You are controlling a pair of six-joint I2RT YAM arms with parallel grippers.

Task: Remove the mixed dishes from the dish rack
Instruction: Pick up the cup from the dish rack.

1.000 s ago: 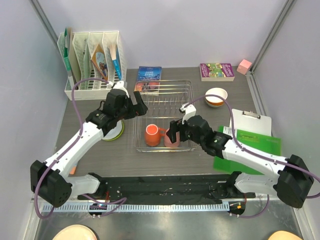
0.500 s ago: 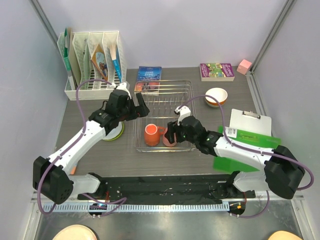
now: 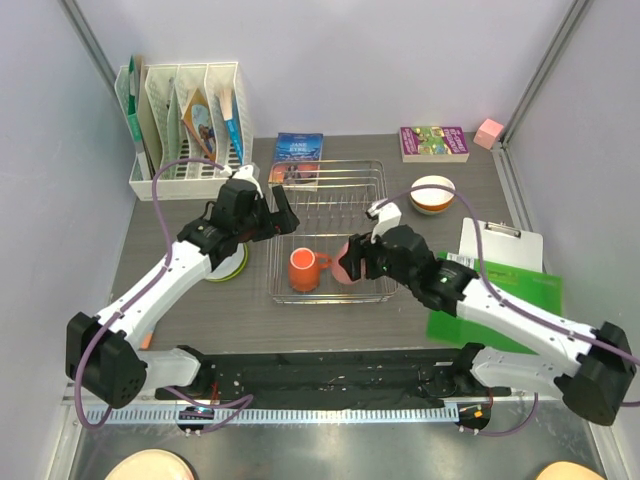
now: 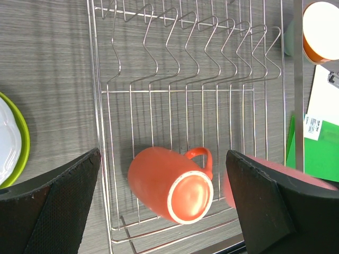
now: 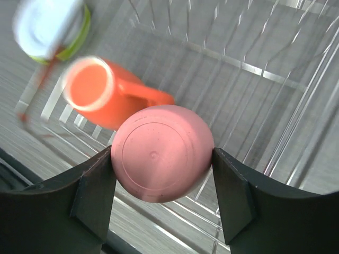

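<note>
The silver wire dish rack (image 3: 330,166) sits mid-table. An orange mug (image 3: 303,269) stands in the rack's near left part, also in the left wrist view (image 4: 169,185) and the right wrist view (image 5: 103,92). My right gripper (image 3: 352,262) is shut on the pink cup (image 5: 161,153), base toward the camera, just above the rack's near right part. My left gripper (image 4: 164,206) hangs open over the mug, touching nothing. A lime-green plate (image 3: 232,264) lies left of the rack, half hidden by my left arm. A cream-white bowl (image 3: 432,192) stands right of the rack.
A white file organizer (image 3: 185,120) stands at the back left. Two books (image 3: 298,148) (image 3: 433,142) and a pink block (image 3: 489,131) lie along the back. A clipboard (image 3: 500,245) and a green sheet (image 3: 500,295) lie under my right arm.
My right gripper has closed on the pink cup and raised it a little, tilting it. The left arm has barely moved.
</note>
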